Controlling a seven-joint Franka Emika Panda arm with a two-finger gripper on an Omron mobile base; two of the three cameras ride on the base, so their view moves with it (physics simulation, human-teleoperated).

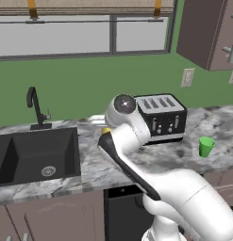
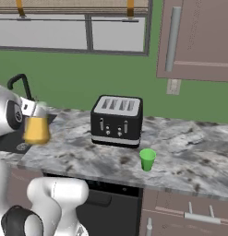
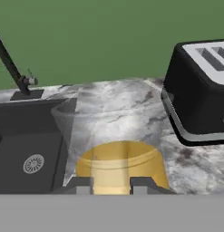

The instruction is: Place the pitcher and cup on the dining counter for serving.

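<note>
Setting: kitchen wall counter of grey-white marbled stone, green wall behind, a window above.
Sink: the black basin sat at the counter's left end, its black tap upright at the back rim.
Toaster: the black toaster stood toward the back of the counter, right of the sink.
My gripper: my gripper was clenched on the pitcher, one finger on each side of its handle.
Pitcher: it hung upright in my grasp, lifted clear of the stone, at the seam where the counter met the sink's right edge; yellow-orange below, clear above.
Cup: the green cup stood upright near the counter's front edge, in front of and to the right of the toaster, apart from it.
Open room: bare stone lay between the pitcher and the toaster, and more stretched to the right of the cup.
Overhead: a brown wall cabinet hung above the counter's right part.
</note>
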